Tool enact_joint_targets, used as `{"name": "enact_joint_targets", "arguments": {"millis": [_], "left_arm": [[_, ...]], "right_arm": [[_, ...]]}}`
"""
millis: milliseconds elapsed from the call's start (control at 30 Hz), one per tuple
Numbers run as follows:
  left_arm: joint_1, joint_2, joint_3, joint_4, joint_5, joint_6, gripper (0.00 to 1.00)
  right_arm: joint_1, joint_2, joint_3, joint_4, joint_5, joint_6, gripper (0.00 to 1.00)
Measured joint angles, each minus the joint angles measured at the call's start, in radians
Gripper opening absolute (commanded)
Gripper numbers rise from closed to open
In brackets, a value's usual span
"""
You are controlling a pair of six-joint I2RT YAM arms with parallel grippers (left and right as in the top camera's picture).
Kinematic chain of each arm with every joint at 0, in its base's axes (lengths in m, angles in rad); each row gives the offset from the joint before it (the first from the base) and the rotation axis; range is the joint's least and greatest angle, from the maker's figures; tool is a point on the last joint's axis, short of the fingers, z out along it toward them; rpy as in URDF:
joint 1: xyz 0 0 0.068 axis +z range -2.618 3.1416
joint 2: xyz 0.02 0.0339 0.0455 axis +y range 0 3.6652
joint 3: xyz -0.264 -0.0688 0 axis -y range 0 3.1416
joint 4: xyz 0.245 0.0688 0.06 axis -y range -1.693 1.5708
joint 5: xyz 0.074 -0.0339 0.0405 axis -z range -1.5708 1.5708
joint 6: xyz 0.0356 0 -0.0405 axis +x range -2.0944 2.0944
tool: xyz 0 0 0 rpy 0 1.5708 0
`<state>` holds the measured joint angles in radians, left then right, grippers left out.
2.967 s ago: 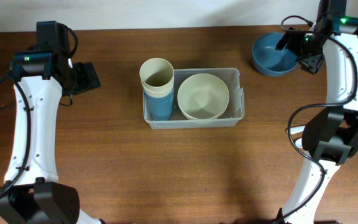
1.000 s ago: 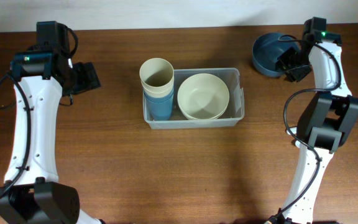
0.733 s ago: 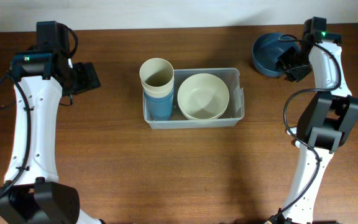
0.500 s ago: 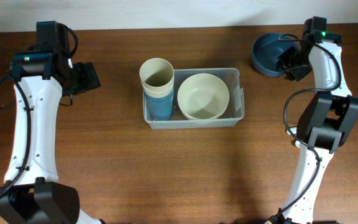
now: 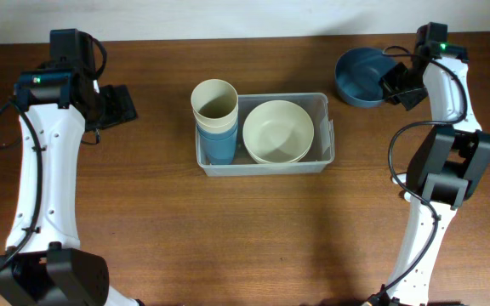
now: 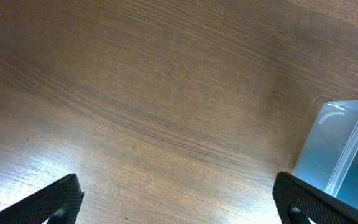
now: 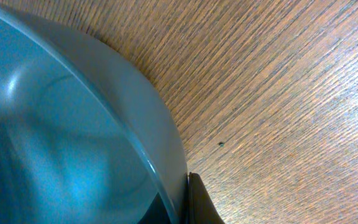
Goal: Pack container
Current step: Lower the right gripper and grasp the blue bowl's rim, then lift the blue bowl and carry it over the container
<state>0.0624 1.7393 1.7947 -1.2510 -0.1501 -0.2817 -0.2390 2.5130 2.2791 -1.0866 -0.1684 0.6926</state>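
Note:
The container (image 5: 262,168), a clear rectangular bin, stands mid-table holding a cream bowl (image 5: 277,132) and a stack of blue cups topped by a cream cup (image 5: 214,102). Its corner (image 6: 347,149) shows at the right of the left wrist view. A blue bowl (image 5: 357,76) is at the back right, and my right gripper (image 5: 391,83) is shut on its right rim. In the right wrist view the bowl (image 7: 61,143) fills the left side, with one finger (image 7: 199,202) pressed against its outer wall. My left gripper (image 5: 122,106) stands open over bare wood left of the container, its fingertips (image 6: 58,199) far apart.
The wooden table (image 5: 228,238) runs to a pale back edge just behind the blue bowl. Both arms' white links stretch along the left and right sides toward the front.
My right gripper has shut on the blue bowl's rim, and the bowl has shifted a little to the left. The left arm has not moved.

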Motion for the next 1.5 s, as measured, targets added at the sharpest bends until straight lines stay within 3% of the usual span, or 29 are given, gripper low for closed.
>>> {"name": "enact_joint_targets", "arguments": {"millis": [200, 667, 1067, 1500], "left_arm": [[0.000, 0.000, 0.000, 0.000, 0.000, 0.000, 1.00], [0.000, 0.000, 0.000, 0.000, 0.000, 0.000, 1.00], [0.000, 0.000, 0.000, 0.000, 0.000, 0.000, 1.00], [0.000, 0.000, 0.000, 0.000, 0.000, 0.000, 1.00]], "right_arm": [[-0.003, 0.000, 0.000, 0.021, -0.022, 0.000, 0.04], [-0.140, 0.002, 0.000, 0.046, -0.288, -0.020, 0.04], [-0.152, -0.006, 0.000, -0.064, -0.418, -0.121, 0.04], [-0.126, -0.346, -0.005, -0.283, -0.405, -0.338, 0.04]]}}
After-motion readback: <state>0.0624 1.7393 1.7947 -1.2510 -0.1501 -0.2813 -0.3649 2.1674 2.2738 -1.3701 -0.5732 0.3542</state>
